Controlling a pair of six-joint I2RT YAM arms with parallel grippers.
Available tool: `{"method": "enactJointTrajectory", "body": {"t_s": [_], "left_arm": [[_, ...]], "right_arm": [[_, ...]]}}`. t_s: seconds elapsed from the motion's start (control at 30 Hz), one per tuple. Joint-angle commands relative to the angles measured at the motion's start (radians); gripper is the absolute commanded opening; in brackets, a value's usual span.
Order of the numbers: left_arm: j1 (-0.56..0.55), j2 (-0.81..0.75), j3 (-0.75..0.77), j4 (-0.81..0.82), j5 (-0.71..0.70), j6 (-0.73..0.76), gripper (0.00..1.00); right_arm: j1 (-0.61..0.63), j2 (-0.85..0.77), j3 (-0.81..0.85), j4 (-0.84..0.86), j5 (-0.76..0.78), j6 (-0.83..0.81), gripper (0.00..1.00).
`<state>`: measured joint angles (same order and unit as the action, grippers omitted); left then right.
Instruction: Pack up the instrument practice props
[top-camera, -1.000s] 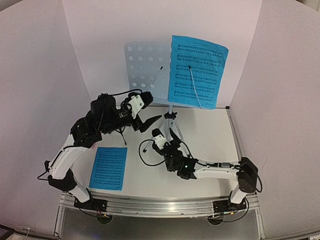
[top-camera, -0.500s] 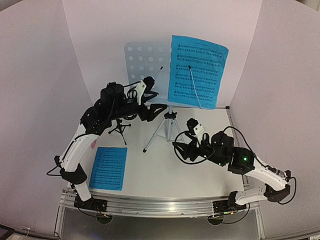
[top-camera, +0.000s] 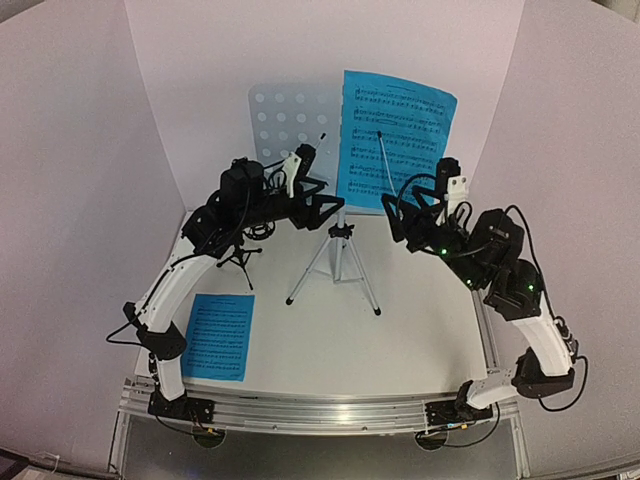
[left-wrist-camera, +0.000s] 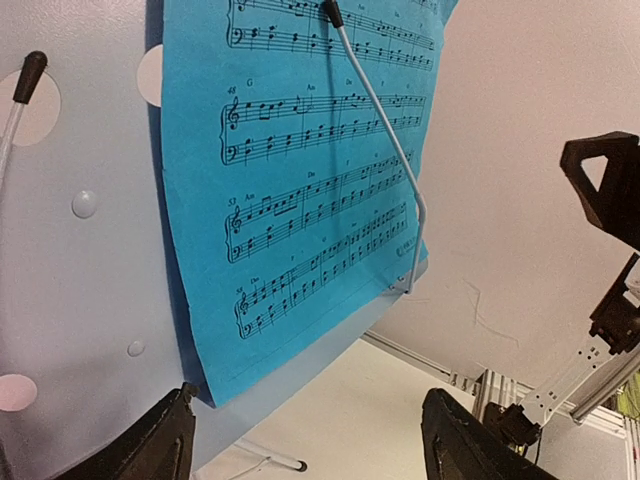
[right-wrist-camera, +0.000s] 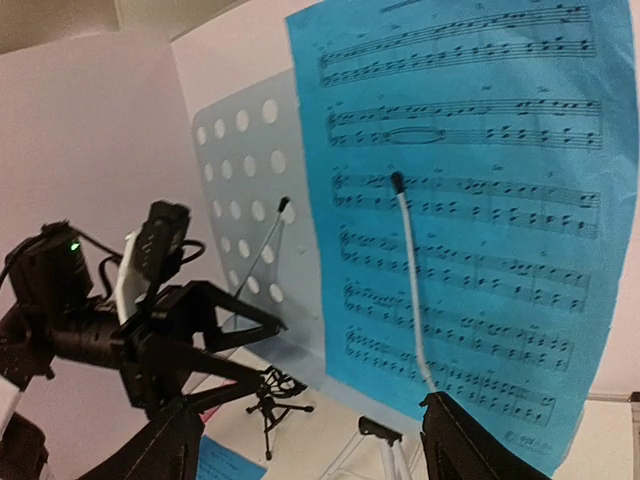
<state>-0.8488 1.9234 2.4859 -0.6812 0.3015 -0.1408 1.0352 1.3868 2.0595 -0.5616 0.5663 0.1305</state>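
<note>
Top external view, left gripper (top-camera: 322, 207) and right gripper (top-camera: 410, 212) both spread apart, blue sheet-music page (top-camera: 393, 143) pinned on perforated music stand (top-camera: 285, 125) behind them, second blue page (top-camera: 217, 335) laid flat on table (top-camera: 420, 320).

The music stand (top-camera: 290, 125) rises from the middle of the counter (top-camera: 420, 335), toward its far edge. The upright sheet-music page (top-camera: 395, 135) leans on the right half of its desk under a wire retainer arm (top-camera: 389, 172). The flat sheet-music page (top-camera: 217, 335) lies by the near left corner, and the tripod mic stand (top-camera: 238, 262) stands behind it along the left edge, left of the music stand's legs. The left gripper (top-camera: 328, 198) hangs before the desk's lower middle, and the right gripper (top-camera: 402, 215) faces it from before the upright page's lower right corner.
</note>
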Motion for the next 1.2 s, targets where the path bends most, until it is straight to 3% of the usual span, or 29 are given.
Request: {"method": "enactJointTrajectory", "body": {"t_s": [0.0, 0.27, 0.67, 0.9, 1.07, 1.17], "left_arm": [[0.012, 0.018, 0.006, 0.072, 0.010, -0.036, 0.78], [0.024, 0.056, -0.008, 0.097, 0.032, -0.064, 0.78], [0.024, 0.095, -0.013, 0.133, 0.062, -0.117, 0.77], [0.024, 0.120, 0.006, 0.176, 0.119, -0.124, 0.61], [0.024, 0.135, 0.031, 0.201, 0.124, -0.108, 0.44], [0.024, 0.137, 0.027, 0.216, 0.156, -0.111, 0.42]], "right_arm": [[-0.061, 0.075, 0.062, 0.007, 0.082, -0.024, 0.74], [-0.100, 0.147, 0.103, 0.084, 0.108, -0.087, 0.73], [-0.121, 0.142, -0.007, 0.208, 0.147, -0.116, 0.71], [-0.140, 0.137, -0.047, 0.222, 0.137, -0.099, 0.68], [-0.151, 0.140, -0.052, 0.225, 0.134, -0.096, 0.59], [-0.155, 0.135, -0.063, 0.230, 0.141, -0.091, 0.54]]}}
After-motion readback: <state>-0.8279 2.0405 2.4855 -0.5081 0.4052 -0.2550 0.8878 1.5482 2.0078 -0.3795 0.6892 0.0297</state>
